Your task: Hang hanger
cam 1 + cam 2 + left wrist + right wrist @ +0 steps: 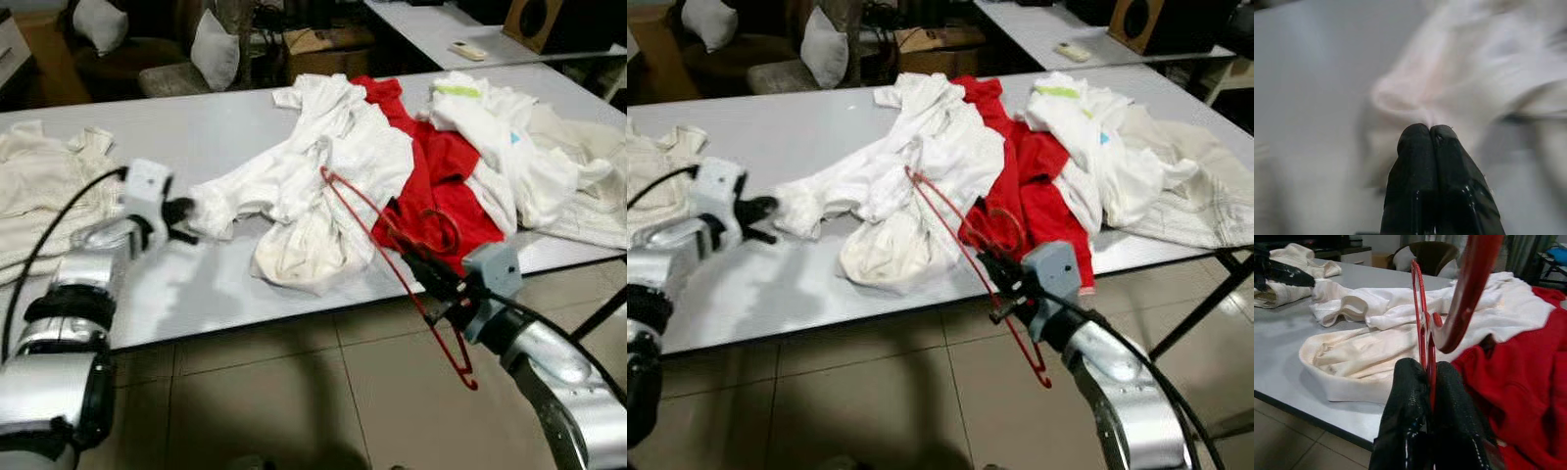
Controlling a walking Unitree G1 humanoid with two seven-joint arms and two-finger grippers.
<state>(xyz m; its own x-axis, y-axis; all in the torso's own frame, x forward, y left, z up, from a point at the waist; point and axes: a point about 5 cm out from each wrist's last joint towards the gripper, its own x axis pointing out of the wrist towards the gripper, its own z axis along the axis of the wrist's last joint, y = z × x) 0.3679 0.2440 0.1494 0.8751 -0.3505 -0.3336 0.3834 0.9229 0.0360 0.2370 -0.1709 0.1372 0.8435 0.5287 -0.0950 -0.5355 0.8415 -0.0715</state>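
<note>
The right tool [427,266] is clamping the red hanger [392,257] at the surface [235,132] edge, at 5 o'clock from the white shirt [323,162], probably ready to slide it inside. The left tool [188,217], fingers closed together, is pinching the shirt's sleeve at 9 o'clock, seemingly keeping the cloth stretched.

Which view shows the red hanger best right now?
Left eye view: the whole hanger shows, held by the right gripper, one end over the white shirt, the other below the table edge. Right eye view shows much the same. Right wrist view shows a close part between the fingers.
</note>
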